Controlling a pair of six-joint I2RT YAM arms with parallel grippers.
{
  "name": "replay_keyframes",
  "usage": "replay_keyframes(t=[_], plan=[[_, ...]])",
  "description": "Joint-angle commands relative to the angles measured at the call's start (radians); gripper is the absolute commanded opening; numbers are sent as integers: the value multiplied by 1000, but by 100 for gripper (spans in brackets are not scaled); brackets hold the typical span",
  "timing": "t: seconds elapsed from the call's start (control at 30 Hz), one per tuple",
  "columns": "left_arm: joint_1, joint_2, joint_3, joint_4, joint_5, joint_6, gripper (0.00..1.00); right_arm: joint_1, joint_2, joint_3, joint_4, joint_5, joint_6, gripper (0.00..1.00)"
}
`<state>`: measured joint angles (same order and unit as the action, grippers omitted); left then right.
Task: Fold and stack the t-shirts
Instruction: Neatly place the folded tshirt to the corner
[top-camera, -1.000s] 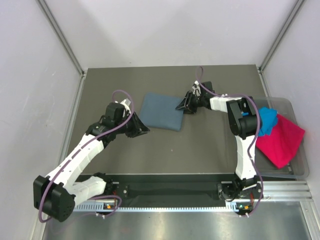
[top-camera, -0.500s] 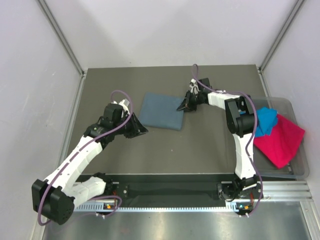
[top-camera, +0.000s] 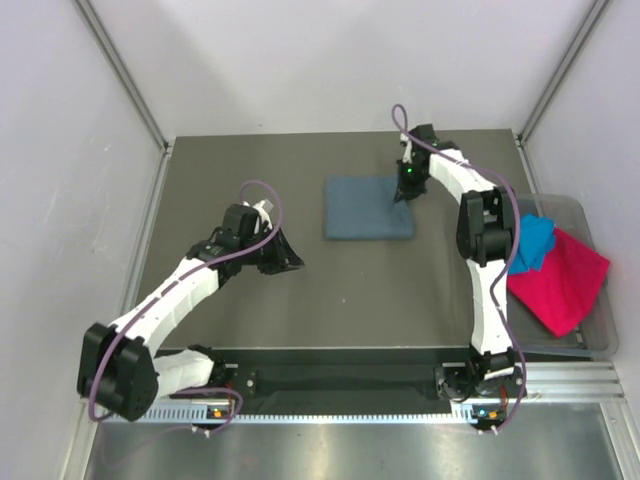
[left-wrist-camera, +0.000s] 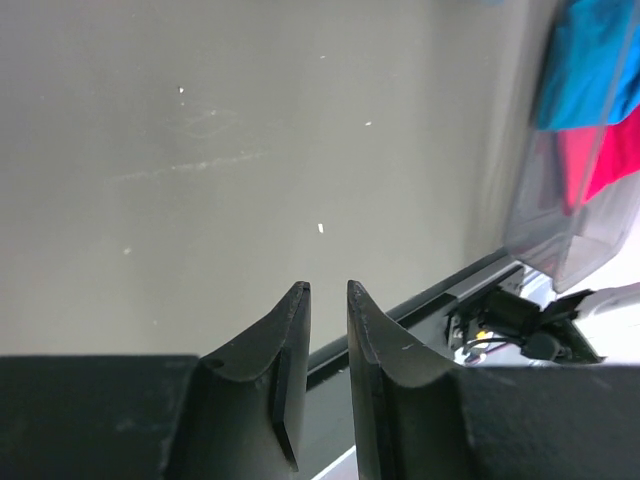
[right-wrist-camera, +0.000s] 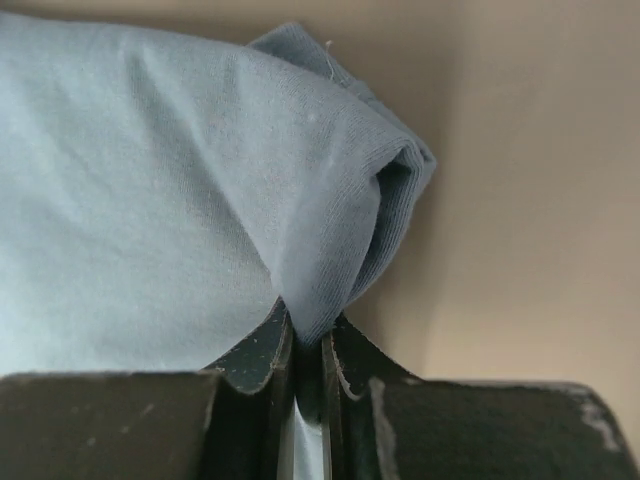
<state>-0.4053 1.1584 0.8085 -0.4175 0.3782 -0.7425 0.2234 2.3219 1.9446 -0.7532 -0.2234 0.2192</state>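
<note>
The slate-blue t-shirt (top-camera: 366, 209) lies folded into a rectangle at the middle of the table. My right gripper (top-camera: 404, 192) is shut on its far right corner. In the right wrist view the cloth (right-wrist-camera: 160, 190) bunches into a fold pinched at the right gripper (right-wrist-camera: 308, 338). My left gripper (top-camera: 291, 262) hovers left of the shirt and apart from it. In the left wrist view the left gripper (left-wrist-camera: 328, 290) shows a narrow gap with nothing between the jaws. The turquoise t-shirt (top-camera: 531, 243) and the magenta t-shirt (top-camera: 563, 281) lie crumpled at the right.
A clear plastic tub (top-camera: 597, 338) at the table's right edge holds the turquoise and magenta shirts, also seen as tub (left-wrist-camera: 560, 235) in the left wrist view. A black rail (top-camera: 340, 378) runs along the near edge. White walls and metal posts enclose the table.
The right gripper shut on the slate-blue shirt's corner and pulled it right and farther back, squaring it up. The left arm shifted slightly right.
</note>
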Motion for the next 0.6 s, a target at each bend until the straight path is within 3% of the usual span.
replay_keyframes(t=[0.0, 0.23, 0.57], plan=[[5, 52, -14, 127, 45, 40, 26, -97, 48, 125, -84, 219, -128, 0], [6, 178, -17, 163, 128, 37, 24, -151, 149, 342, -54, 376, -260, 0], [8, 256, 17, 134, 136, 74, 23, -174, 142, 291, 216, 673, -602, 0]])
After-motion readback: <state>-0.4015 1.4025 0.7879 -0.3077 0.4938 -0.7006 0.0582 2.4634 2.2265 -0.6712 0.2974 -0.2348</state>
